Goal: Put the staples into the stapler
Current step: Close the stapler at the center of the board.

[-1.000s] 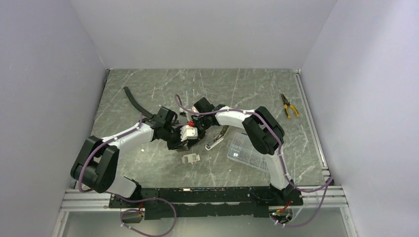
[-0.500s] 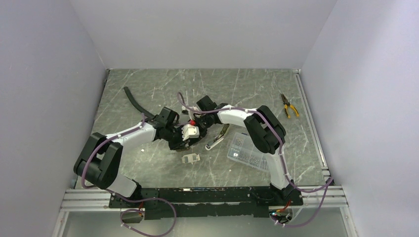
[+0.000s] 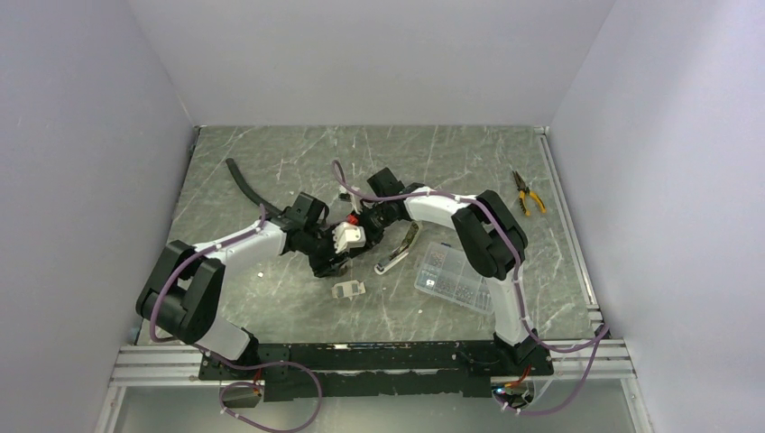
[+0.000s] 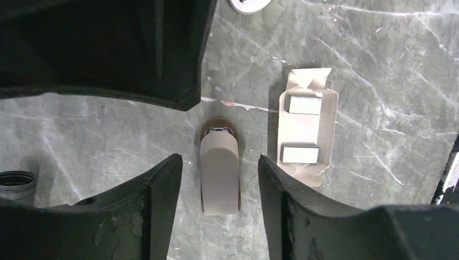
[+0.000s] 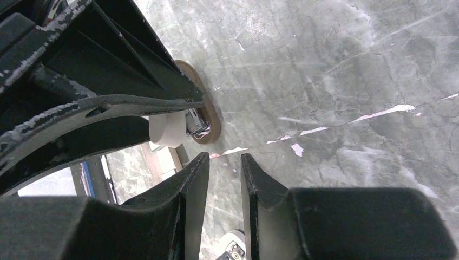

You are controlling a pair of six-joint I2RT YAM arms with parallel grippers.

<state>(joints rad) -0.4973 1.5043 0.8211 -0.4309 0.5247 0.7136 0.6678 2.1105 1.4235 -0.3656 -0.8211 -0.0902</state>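
The stapler (image 3: 399,248) lies open at mid-table, its olive arm swung up from the silver-white base. An opened cardboard staple box (image 3: 348,290) lies in front of it. In the left wrist view the box (image 4: 306,127) holds two staple strips (image 4: 305,103). My left gripper (image 3: 332,263) is open and low over the table, left of the stapler. Its fingers (image 4: 162,184) straddle a small beige rounded piece on a brown base (image 4: 219,179) without touching it. My right gripper (image 3: 365,221) hovers just behind the left one. Its jaws (image 5: 224,157) are slightly apart and empty.
A clear compartment box of metal bits (image 3: 447,275) sits right of the stapler. Yellow-handled pliers (image 3: 527,192) lie at the far right. A black curved strip (image 3: 242,183) lies at the back left. One end of it (image 4: 16,181) is near the left gripper. Walls enclose three sides.
Both wrists have shifted slightly to the right. The right wrist has also moved a little toward the back. The stapler and staple box have not moved.
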